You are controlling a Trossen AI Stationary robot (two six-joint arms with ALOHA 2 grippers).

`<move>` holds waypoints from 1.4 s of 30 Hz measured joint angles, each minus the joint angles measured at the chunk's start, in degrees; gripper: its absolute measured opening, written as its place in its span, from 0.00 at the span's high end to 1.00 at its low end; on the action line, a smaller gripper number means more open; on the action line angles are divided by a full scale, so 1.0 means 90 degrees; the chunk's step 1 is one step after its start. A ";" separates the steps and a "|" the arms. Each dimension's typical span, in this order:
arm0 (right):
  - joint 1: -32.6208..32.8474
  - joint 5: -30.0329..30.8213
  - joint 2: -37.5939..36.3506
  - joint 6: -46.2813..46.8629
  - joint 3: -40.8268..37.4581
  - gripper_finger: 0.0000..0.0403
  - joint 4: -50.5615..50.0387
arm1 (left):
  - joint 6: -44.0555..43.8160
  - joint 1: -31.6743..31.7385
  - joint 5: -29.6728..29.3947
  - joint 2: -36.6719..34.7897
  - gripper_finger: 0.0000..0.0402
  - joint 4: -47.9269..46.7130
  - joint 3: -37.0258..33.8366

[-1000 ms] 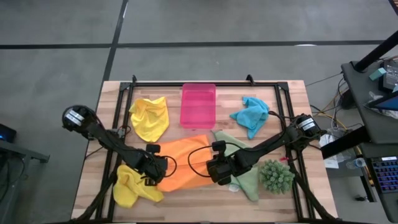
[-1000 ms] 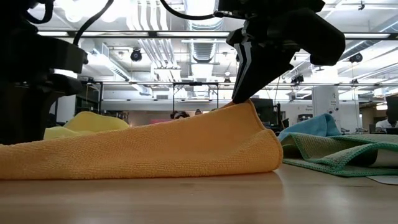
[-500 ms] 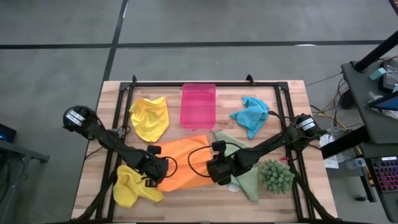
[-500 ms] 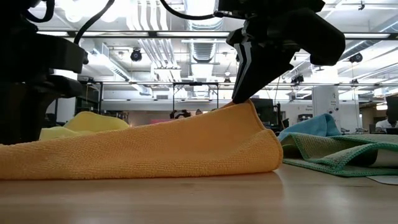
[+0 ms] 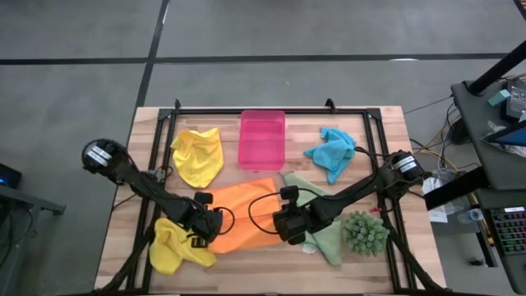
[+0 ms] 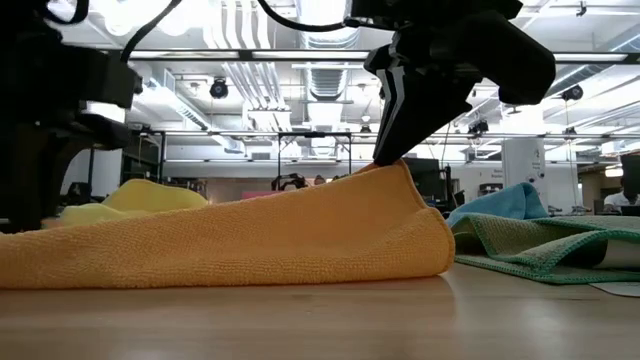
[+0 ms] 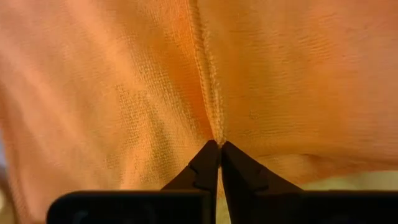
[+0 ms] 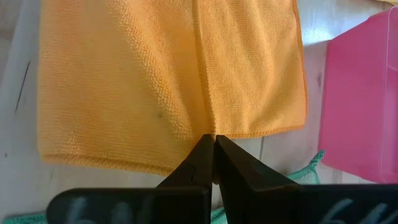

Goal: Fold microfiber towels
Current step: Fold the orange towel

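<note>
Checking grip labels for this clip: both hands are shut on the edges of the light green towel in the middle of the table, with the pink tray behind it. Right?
Not quite. The left hand and right hand pinch the orange towel, as both wrist views show. The light green towel lies beside it, ungripped. The pink tray is behind, as stated.

We see a wooden table (image 5: 386, 123) carrying a pink tray (image 5: 262, 139) at the far middle, a yellow towel (image 5: 198, 154) to its left and a blue towel (image 5: 331, 151) to its right. Nearer lie an orange towel (image 5: 246, 215) in the middle, a second yellow towel (image 5: 170, 248) at the near left, and a light green towel (image 5: 327, 238) and a spiky green plant (image 5: 365, 233) at the near right.
</note>
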 joint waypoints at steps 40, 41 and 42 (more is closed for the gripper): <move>-0.1481 0.0537 0.0009 -0.1389 -0.0009 0.98 0.0509 | 0.0305 0.1141 -0.1485 -0.0161 1.00 -0.2482 0.0160; -0.1496 0.0534 0.0009 -0.1389 -0.0009 0.98 0.0514 | 0.0304 0.1145 -0.1488 -0.0161 1.00 -0.2486 0.0160; -0.1504 0.0537 0.0009 -0.1387 -0.0009 0.98 0.0528 | 0.0303 0.1154 -0.1488 -0.0161 1.00 -0.2488 0.0160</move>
